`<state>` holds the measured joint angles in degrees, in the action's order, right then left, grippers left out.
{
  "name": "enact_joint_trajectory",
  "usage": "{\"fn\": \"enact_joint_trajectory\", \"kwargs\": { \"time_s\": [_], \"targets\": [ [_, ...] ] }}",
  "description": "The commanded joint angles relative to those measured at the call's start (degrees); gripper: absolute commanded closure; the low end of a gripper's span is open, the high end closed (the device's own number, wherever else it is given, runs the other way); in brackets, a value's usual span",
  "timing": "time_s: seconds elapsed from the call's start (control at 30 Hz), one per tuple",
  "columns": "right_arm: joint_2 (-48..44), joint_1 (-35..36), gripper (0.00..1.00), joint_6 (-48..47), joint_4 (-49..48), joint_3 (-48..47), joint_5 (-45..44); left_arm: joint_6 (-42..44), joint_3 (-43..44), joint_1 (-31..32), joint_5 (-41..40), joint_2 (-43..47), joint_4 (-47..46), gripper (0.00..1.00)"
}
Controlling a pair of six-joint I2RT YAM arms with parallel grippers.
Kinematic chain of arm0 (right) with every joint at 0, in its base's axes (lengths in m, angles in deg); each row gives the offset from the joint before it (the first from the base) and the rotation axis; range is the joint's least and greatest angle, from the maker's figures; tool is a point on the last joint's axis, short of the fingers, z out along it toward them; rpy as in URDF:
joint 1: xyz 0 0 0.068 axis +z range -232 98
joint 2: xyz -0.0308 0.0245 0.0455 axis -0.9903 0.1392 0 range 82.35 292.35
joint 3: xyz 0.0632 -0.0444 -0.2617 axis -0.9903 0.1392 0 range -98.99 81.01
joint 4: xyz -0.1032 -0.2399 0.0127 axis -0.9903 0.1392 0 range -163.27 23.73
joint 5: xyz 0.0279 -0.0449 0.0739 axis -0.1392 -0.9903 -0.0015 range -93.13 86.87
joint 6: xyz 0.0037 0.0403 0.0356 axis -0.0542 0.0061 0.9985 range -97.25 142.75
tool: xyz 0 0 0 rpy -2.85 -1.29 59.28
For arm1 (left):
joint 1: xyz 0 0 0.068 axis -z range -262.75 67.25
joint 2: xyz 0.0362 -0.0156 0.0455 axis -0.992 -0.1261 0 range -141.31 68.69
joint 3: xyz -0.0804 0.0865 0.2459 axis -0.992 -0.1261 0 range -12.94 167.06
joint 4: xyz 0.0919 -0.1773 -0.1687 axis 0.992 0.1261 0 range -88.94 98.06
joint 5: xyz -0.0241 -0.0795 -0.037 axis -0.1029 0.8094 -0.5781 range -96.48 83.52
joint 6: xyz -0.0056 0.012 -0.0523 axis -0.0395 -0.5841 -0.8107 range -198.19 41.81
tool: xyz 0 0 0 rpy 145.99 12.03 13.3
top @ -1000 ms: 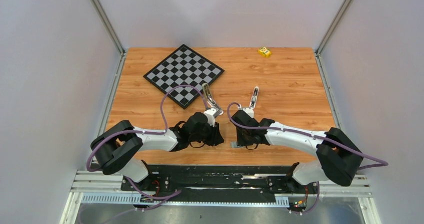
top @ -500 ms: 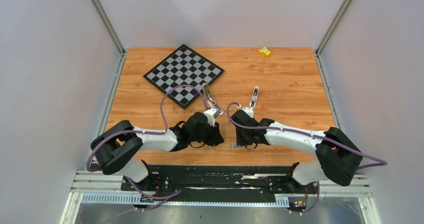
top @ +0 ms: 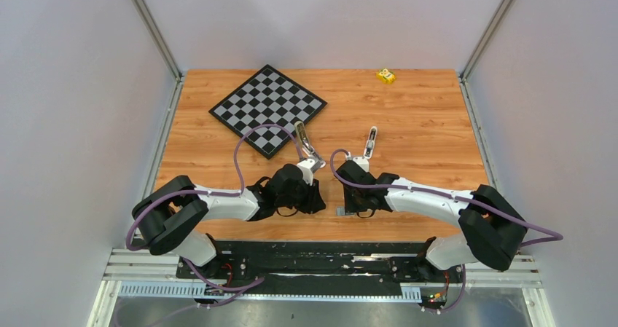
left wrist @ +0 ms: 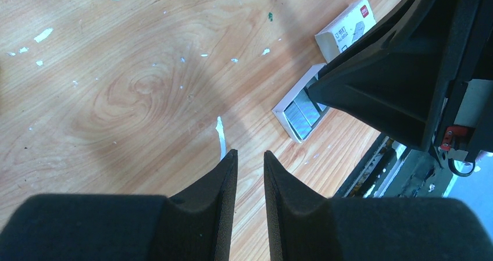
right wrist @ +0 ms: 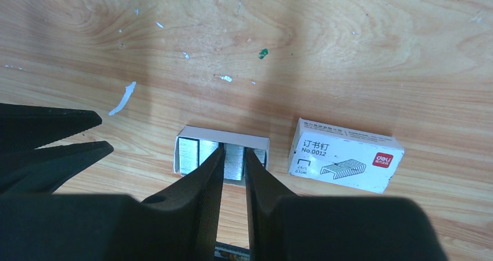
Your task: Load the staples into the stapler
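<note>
The staples (right wrist: 189, 155) are silvery strips lying side by side in a small white tray (right wrist: 224, 134) near the table's front edge, also seen in the left wrist view as staples (left wrist: 305, 113). My right gripper (right wrist: 234, 150) reaches down into the tray, its two fingers open over one strip that still lies there. My left gripper (left wrist: 250, 153) hovers just left of the tray with a narrow gap and only bare wood between its fingers. The stapler (top: 302, 138), olive-topped with shiny metal, lies farther back on the table, apart from both grippers.
A white labelled staple box (right wrist: 346, 155) lies right of the tray. A chessboard (top: 268, 108) sits at the back left and a yellow block (top: 385, 75) at the far edge. A small dark and silver piece (top: 372, 141) lies beyond my right gripper (top: 346, 207).
</note>
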<state>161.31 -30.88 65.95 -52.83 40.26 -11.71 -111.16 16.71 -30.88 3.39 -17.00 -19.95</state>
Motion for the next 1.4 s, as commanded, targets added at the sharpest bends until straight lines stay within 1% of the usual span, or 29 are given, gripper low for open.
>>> {"fn": "enact_joint_trajectory", "kwargs": {
  "time_s": [0.0,0.27,0.47,0.73,1.0,1.23,1.37],
  "targets": [
    [1.1,0.8,0.78,0.2,3.0,0.2,-0.4,0.7,0.1,-0.3,-0.5,0.5,-0.2,0.75],
    [1.6,0.8,0.80,0.3,3.2,0.3,-0.1,0.5,0.0,-0.3,-0.6,0.5,-0.4,0.75],
    [1.7,0.8,0.76,0.4,3.5,0.2,0.0,0.4,0.0,-0.3,-0.7,0.8,-0.3,0.75],
    [0.1,0.8,0.83,0.0,3.6,0.4,-0.5,0.3,-0.1,-0.3,-0.8,1.2,-0.3,0.74],
    [-2.6,0.8,0.85,0.1,4.0,0.5,-0.7,0.2,-0.1,-0.3,-0.9,1.1,-0.5,0.74],
    [-2.9,0.8,0.85,-0.1,4.2,0.5,-0.9,0.2,-0.1,-0.3,-0.8,0.9,-0.5,0.74],
    [-2.5,0.8,0.81,-0.1,4.2,0.7,-0.9,0.2,0.0,-0.3,-0.7,0.5,-0.7,0.74]
  ]
}}
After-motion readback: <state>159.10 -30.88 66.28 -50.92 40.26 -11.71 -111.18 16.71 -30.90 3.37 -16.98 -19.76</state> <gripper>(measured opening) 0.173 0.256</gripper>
